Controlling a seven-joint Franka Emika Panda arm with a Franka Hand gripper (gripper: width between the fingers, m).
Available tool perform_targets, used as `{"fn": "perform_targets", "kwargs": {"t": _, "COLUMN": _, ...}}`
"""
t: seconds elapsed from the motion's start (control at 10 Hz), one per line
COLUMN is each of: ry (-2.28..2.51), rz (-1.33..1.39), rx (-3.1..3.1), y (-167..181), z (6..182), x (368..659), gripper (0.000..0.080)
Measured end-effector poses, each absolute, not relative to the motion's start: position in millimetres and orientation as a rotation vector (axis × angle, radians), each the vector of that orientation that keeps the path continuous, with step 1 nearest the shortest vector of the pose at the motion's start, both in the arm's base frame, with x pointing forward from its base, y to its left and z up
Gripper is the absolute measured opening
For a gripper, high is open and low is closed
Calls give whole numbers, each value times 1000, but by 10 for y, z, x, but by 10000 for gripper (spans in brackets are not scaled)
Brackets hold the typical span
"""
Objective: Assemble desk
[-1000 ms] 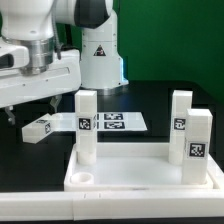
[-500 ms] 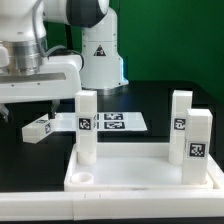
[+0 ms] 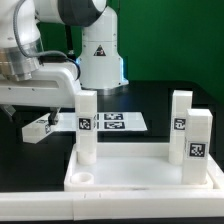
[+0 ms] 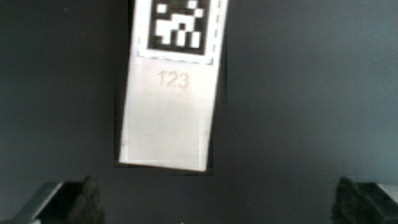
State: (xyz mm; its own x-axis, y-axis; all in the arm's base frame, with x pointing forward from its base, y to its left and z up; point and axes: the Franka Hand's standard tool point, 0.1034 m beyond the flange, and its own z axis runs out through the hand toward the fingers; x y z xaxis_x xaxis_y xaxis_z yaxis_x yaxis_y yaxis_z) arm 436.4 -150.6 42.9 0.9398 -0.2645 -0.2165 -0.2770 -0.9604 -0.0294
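Nearest: white rimmed plastic panel (image 3: 140, 178), one round corner hole showing, three square tagged legs (image 3: 87, 126) upright in it. Behind, on the black surface (image 3: 160, 100), fourth leg (image 4: 176, 95) flat beneath the hand (image 4: 222, 200), jaws spread wide, gripping nothing.

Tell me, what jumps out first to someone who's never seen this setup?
Probably the white desk panel in front, with three tagged legs standing up from its corners and one round corner hole still empty. Next, the fourth leg lying on the dark table at the exterior view's left, with the robot's open gripper above it.
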Motion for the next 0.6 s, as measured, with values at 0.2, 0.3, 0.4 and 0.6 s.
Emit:
{"fn": "perform_targets", "kwargs": {"t": 0.2, "ry": 593, "rz": 562, "rx": -2849, "y": -1495, "z": 422, "x": 4206, "gripper": 648}}
{"fn": "perform_targets", "kwargs": {"t": 0.3, "ry": 607, "rz": 722, "rx": -2758, "y": -1555, "z": 420, "x": 4205, "gripper": 648}}
{"fn": "perform_targets", "kwargs": {"t": 0.4, "ry": 595, "rz": 792, "rx": -2724, "y": -1608, "z": 383, "x": 4238, "gripper": 648}}
{"fn": "perform_targets", "kwargs": {"t": 0.6, "ry": 517, "rz": 944, "rx": -2663, "y": -1511, "z": 393, "x": 4155, "gripper": 648}}
